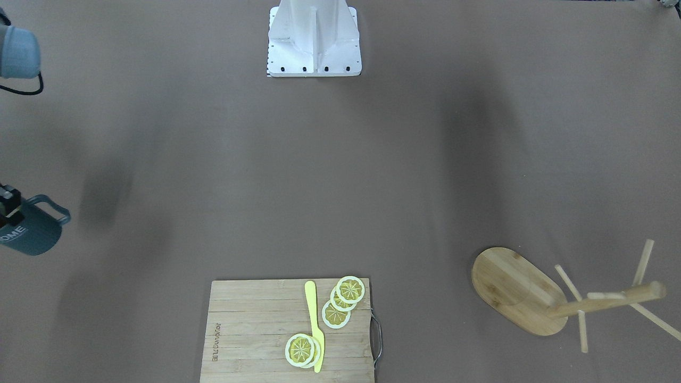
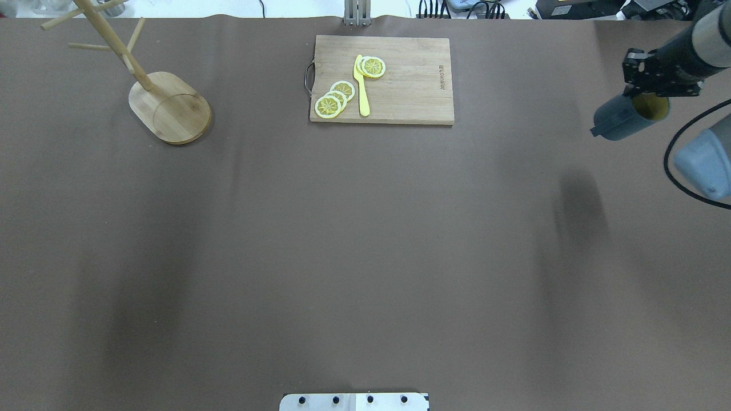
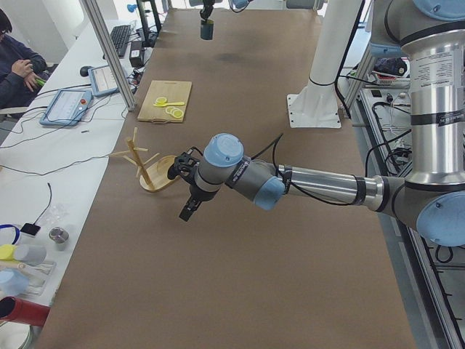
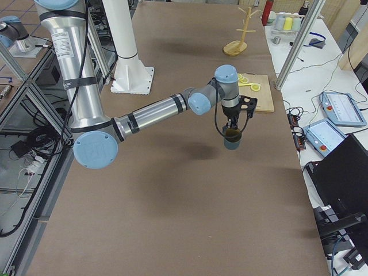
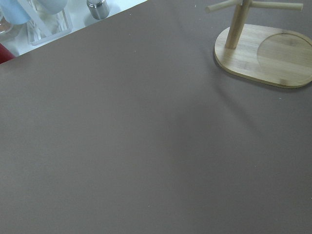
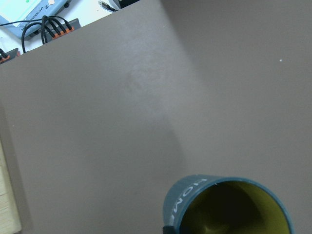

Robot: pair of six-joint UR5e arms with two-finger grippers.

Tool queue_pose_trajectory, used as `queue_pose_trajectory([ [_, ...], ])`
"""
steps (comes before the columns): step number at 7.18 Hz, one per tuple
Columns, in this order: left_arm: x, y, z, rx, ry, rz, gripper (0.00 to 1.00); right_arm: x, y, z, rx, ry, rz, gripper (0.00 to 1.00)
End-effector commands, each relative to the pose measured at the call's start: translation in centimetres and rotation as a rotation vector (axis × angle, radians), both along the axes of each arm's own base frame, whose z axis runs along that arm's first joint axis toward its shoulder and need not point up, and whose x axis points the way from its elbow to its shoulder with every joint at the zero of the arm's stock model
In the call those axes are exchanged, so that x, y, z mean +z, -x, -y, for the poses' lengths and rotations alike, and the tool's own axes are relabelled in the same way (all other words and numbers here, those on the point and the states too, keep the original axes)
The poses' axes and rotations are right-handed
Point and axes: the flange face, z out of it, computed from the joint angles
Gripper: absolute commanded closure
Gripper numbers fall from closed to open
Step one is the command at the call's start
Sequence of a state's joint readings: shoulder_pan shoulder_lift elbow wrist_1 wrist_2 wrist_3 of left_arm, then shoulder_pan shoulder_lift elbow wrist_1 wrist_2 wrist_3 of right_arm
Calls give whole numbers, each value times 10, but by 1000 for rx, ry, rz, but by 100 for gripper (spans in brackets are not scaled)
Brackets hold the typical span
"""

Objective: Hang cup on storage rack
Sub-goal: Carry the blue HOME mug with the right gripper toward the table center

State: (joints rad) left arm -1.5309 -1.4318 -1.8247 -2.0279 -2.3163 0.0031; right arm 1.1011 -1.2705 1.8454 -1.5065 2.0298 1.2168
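The slate-blue cup point(image 2: 622, 119) with yellow inside hangs in the air at the table's far right, its opening up. My right gripper point(image 2: 651, 85) is shut on its rim. The cup also shows at the front view's left edge point(image 1: 29, 230), in the right side view point(image 4: 233, 140) and in the right wrist view point(image 6: 224, 207). The bamboo storage rack point(image 2: 169, 107) stands at the far left of the table, with nothing on its pegs point(image 1: 516, 290). The left wrist view shows its base point(image 5: 273, 58). My left gripper point(image 3: 187, 211) shows only in the left side view, hovering near the rack; I cannot tell its state.
A wooden cutting board point(image 2: 411, 85) with lemon slices point(image 2: 337, 97) and a yellow knife point(image 2: 361, 85) lies at the far middle edge. The white robot base point(image 1: 314, 40) stands at the near edge. A person point(image 3: 18, 69) sits at a side desk.
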Motion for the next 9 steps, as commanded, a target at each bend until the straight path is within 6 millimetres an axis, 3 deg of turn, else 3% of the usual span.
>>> queue_pose_trajectory([
  [1,2,0,0,0,3,0,1,-78,87,-18,84,99,9,100],
  [3,3,0,1,0,6,0,1,-117,155,-44,168,189,24,100],
  [6,3,0,1,0,4,0,1,-180,263,-106,339,358,-8,100],
  [8,3,1,-1,-1,4,-1,1,-233,327,-115,421,481,-39,100],
  [9,3,1,-1,-1,4,-1,1,-257,374,-103,477,542,-70,100],
])
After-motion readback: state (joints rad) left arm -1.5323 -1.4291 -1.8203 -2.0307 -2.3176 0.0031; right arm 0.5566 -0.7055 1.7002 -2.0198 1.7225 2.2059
